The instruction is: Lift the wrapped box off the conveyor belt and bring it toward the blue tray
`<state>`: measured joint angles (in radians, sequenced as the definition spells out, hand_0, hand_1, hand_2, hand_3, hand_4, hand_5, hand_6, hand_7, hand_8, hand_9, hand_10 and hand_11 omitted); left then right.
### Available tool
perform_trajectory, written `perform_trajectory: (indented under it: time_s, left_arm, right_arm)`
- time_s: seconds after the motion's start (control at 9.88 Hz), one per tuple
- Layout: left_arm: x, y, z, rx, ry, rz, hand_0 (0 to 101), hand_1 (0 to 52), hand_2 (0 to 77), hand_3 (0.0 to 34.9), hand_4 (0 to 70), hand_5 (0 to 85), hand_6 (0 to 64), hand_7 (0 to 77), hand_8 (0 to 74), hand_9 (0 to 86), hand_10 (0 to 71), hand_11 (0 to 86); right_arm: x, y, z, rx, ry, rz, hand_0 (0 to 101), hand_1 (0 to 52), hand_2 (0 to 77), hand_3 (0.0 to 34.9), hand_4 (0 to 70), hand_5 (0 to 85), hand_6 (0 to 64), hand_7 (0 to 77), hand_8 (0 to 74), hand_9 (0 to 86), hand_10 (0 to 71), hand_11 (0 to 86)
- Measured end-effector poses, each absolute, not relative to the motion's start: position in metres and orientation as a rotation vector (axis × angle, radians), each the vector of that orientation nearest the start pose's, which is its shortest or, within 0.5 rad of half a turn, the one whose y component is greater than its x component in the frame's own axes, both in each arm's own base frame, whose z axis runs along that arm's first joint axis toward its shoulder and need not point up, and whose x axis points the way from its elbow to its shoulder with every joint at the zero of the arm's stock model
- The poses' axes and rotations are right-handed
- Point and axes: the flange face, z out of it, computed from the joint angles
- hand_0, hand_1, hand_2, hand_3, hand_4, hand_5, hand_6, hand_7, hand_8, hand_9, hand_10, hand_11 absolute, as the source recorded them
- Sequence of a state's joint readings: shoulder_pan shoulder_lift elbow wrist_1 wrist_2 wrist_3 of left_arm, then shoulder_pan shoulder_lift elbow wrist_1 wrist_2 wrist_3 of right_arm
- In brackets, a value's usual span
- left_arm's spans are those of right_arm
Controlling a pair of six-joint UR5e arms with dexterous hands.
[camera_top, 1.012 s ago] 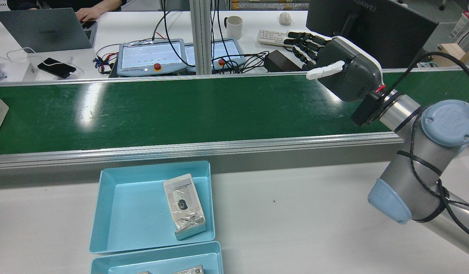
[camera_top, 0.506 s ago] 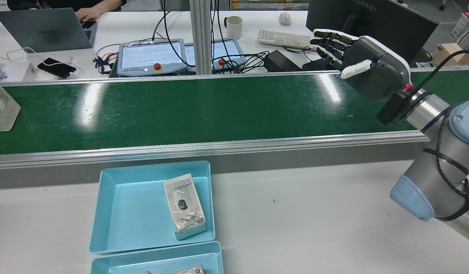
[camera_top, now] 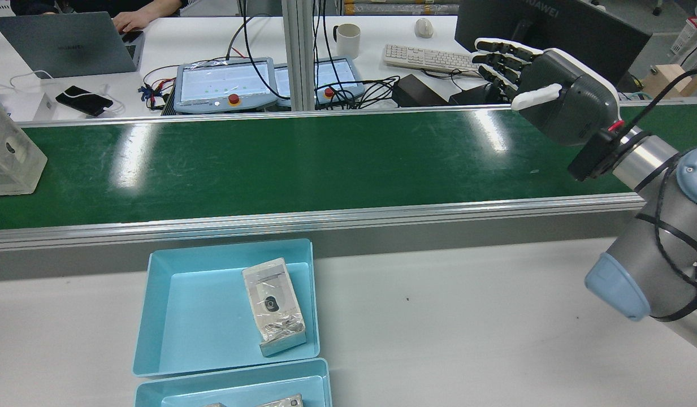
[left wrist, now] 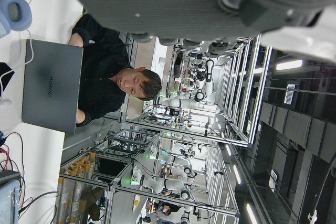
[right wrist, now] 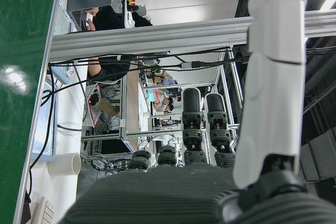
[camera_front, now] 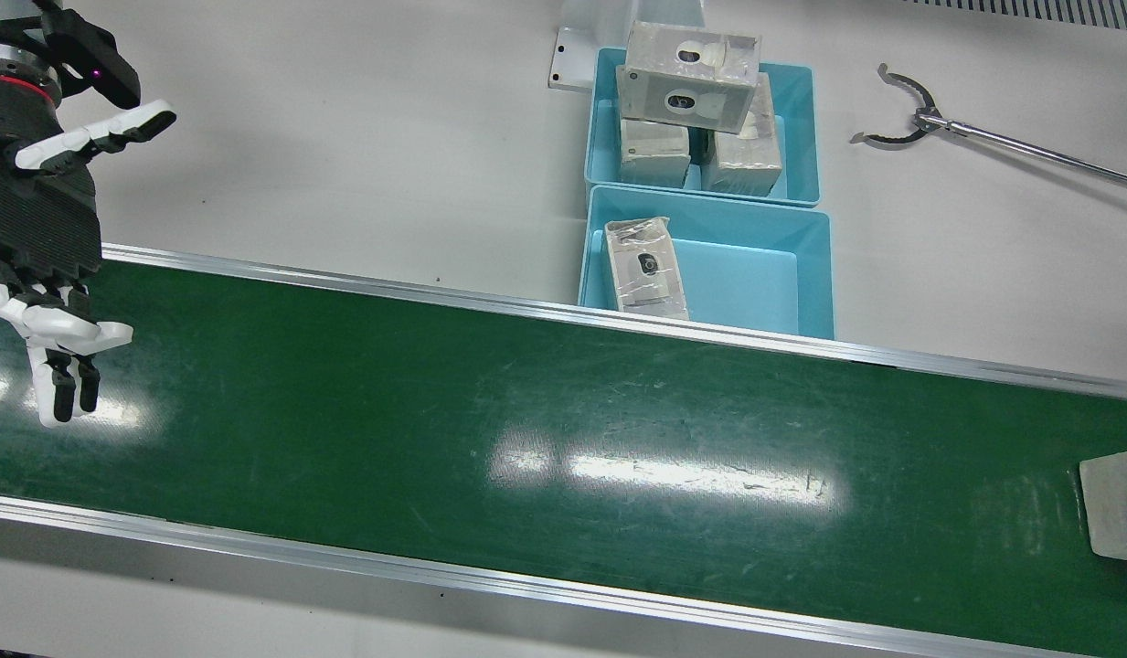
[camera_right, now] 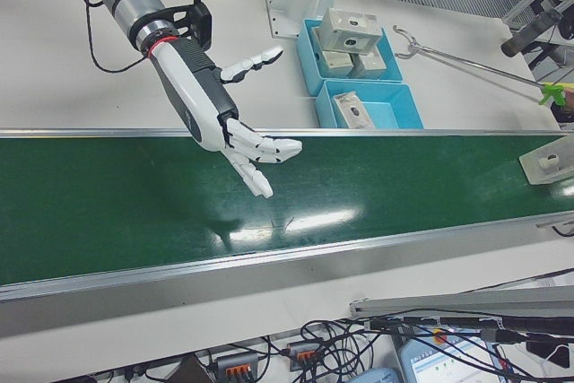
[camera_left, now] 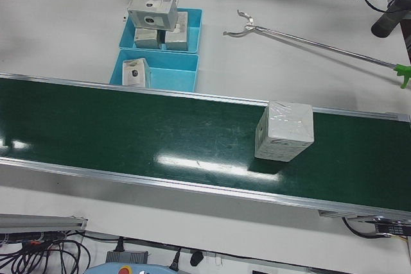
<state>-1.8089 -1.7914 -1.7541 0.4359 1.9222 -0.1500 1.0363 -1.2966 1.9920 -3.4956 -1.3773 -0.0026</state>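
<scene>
Already the wrapped box [camera_top: 9, 155] had ridden further into sight at the left end of the conveyor belt [camera_top: 280, 164] in the rear view; a second earlier only a corner of it showed at that edge, and half a second earlier about half of it. Over the same second the right hand [camera_top: 557, 93] had slid away along the belt toward the opposite end, so the two were well apart — the whole length of green lay between them. To my eye that meant the pick had not begun: the hand was waiting downstream with fingers [camera_right: 260, 152] spread wide and holding nothing, palm poised above the belt.

The left hand appeared only as a dark blur at the top of its own camera view, so I could not tell how its fingers stood.

The box itself looked like a pale, squarish block in clear crinkled film, glossy on top, with a dark round mark on one face. In the left-front view it [camera_left: 284, 131] stood squarely on the belt, past the blue tray [camera_left: 168, 72], where a similar packet already lay — film that slick might well slip in a loose grasp.
</scene>
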Motion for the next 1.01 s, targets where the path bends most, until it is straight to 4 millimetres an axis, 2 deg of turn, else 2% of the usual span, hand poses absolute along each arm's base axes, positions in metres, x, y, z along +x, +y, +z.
perform_trajectory:
  time_s: [0.4, 1.01]
  left_arm:
    - [-0.2245, -0.5052, 0.5257, -0.303, 2.191, -2.279, 0, 0.0, 1.1, 0.0, 0.0, 1.1, 0.0, 0.5, 0.5, 0.0, 0.5, 0.5]
    - [-0.2245, -0.5052, 0.5257, -0.303, 2.191, -2.279, 0, 0.0, 1.1, 0.0, 0.0, 1.1, 0.0, 0.5, 0.5, 0.0, 0.5, 0.5]
  right_arm:
    - [-0.1395, -0.5466, 0.3846, 0.512, 2.633, -1.902, 49, 11.5, 6.0, 1.3, 24.0, 18.5, 13.1, 29.5, 2.2, 7.1, 4.4, 6.5]
    - [-0.1427, -0.5510, 0.3921, 0.514, 2.618, -1.919, 48, 10.4, 5.5, 1.1, 24.5, 18.5, 13.1, 29.5, 2.2, 7.1, 3.8, 6.5]
